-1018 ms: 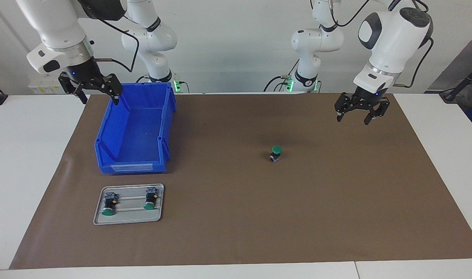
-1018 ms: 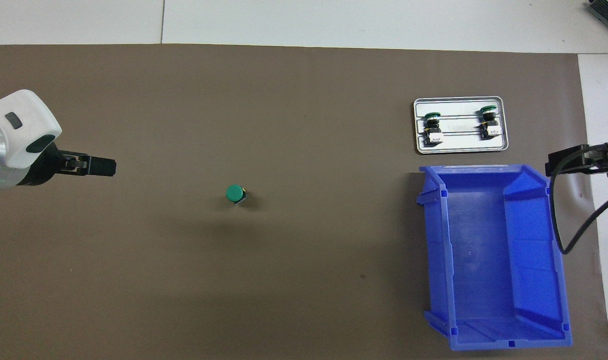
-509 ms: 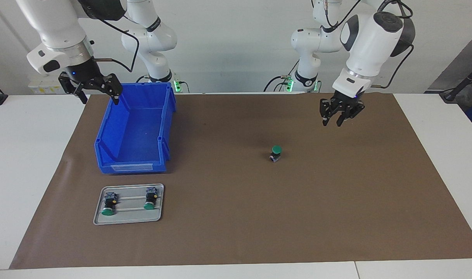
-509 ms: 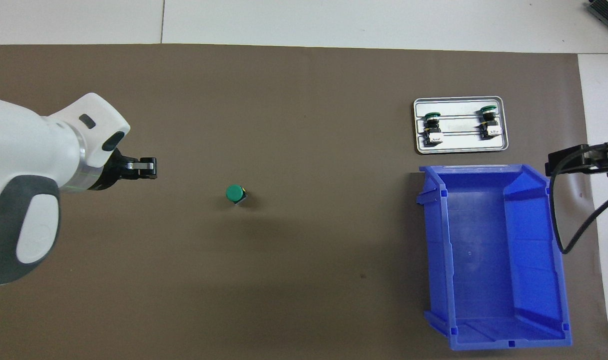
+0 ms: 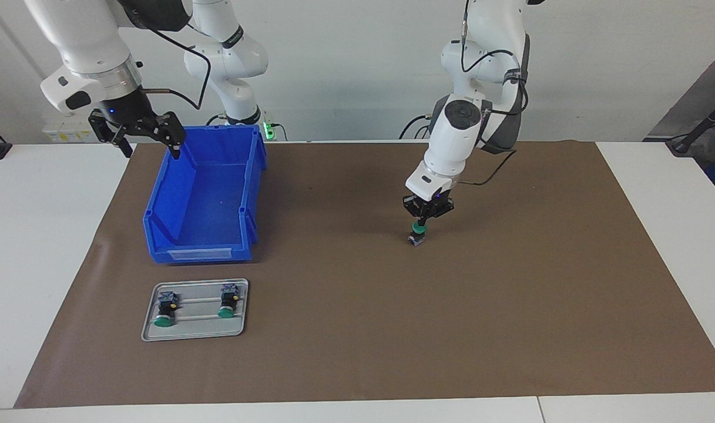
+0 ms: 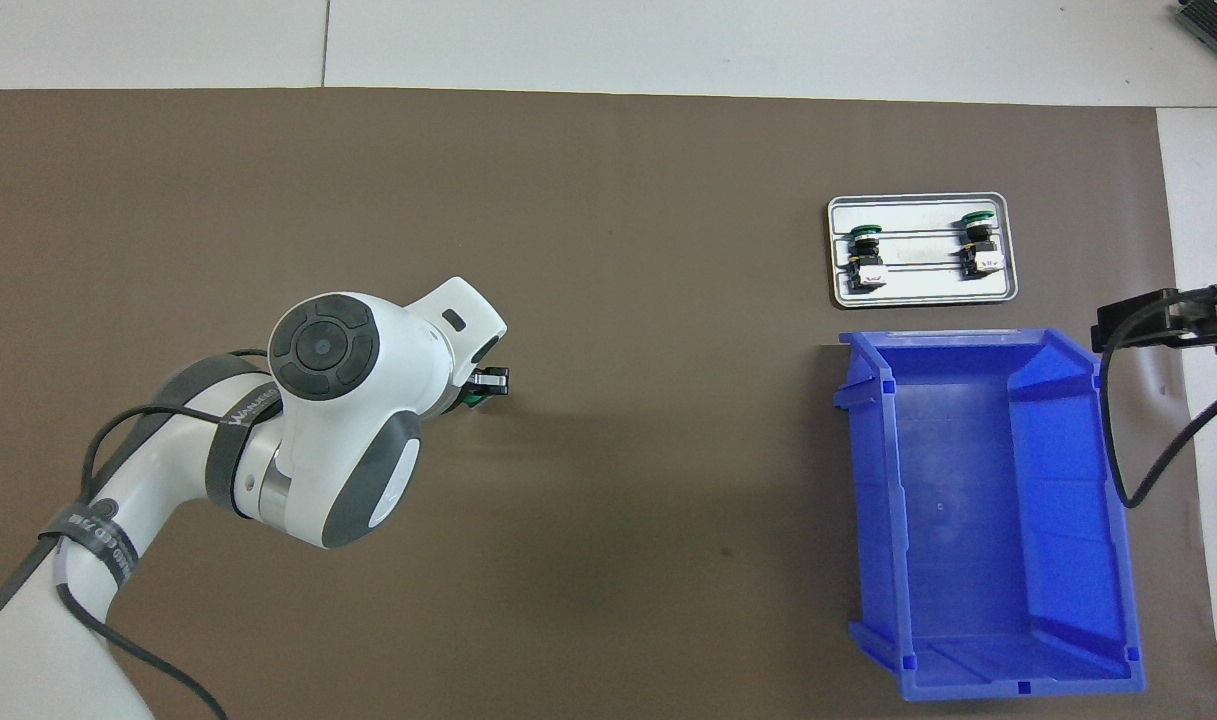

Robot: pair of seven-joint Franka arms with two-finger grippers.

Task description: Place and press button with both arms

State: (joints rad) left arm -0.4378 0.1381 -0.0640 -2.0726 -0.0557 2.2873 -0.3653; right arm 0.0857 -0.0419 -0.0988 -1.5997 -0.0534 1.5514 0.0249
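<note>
The button (image 5: 416, 235) stands upright on the brown mat (image 5: 510, 305) mid-table, green cap up. My left gripper (image 5: 420, 221) points straight down with its fingers together, tips touching the cap. In the overhead view the left arm covers most of the button (image 6: 473, 399); only a green sliver shows beside the left gripper (image 6: 492, 380). My right gripper (image 5: 149, 142) is open and empty, held high over the blue bin's rim at the right arm's end, where it waits. It also shows in the overhead view (image 6: 1133, 323).
A blue bin (image 5: 157, 235) (image 6: 873, 520) stands empty at the right arm's end of the mat. A grey metal tray (image 5: 148, 335) (image 6: 923, 292) with two similar green-capped buttons lies just farther from the robots than the bin.
My left arm swung from its own end of the table to above the button, and closed its fingers as it came down onto the cap. The right arm and the button have not moved.
</note>
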